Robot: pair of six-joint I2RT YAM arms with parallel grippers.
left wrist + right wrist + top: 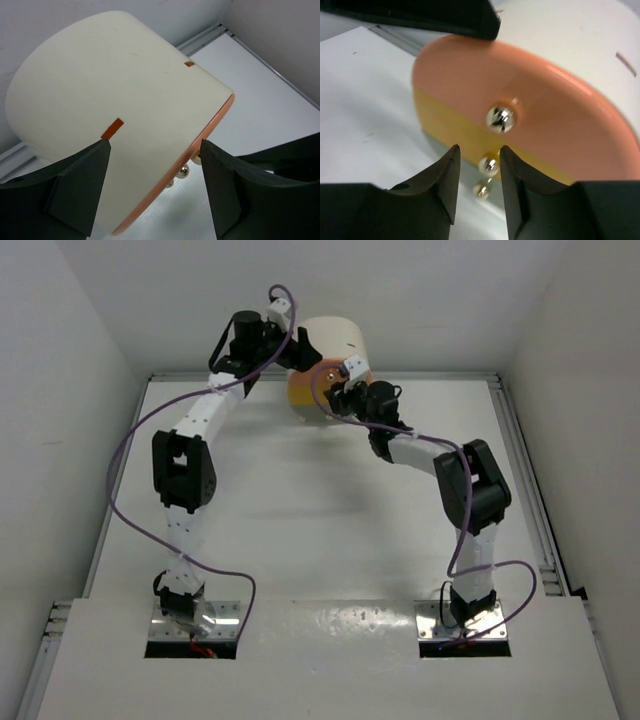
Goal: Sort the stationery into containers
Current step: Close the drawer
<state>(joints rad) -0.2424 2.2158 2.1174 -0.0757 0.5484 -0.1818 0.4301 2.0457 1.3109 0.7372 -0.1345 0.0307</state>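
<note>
The containers are drawers in one cream arch-topped box (338, 338) at the back of the table. Their fronts sit flush. My left gripper (155, 145) is open over the box's cream top (115, 85), one fingertip by a small orange slot (112, 129), the other at the orange front rim. My right gripper (478, 156) is open in front of the yellow drawer (447, 127). That drawer's small round knob (489, 165) lies between the jaws, close to the right finger. The orange drawer (555, 120) above has its own knob (500, 119). No stationery is in view.
A third knob (481, 190) shows below, near the table. White walls stand close behind and beside the box. Raised rails run along the table's back edge (430, 377) and right side (525, 480). Purple cables (125, 455) loop off both arms.
</note>
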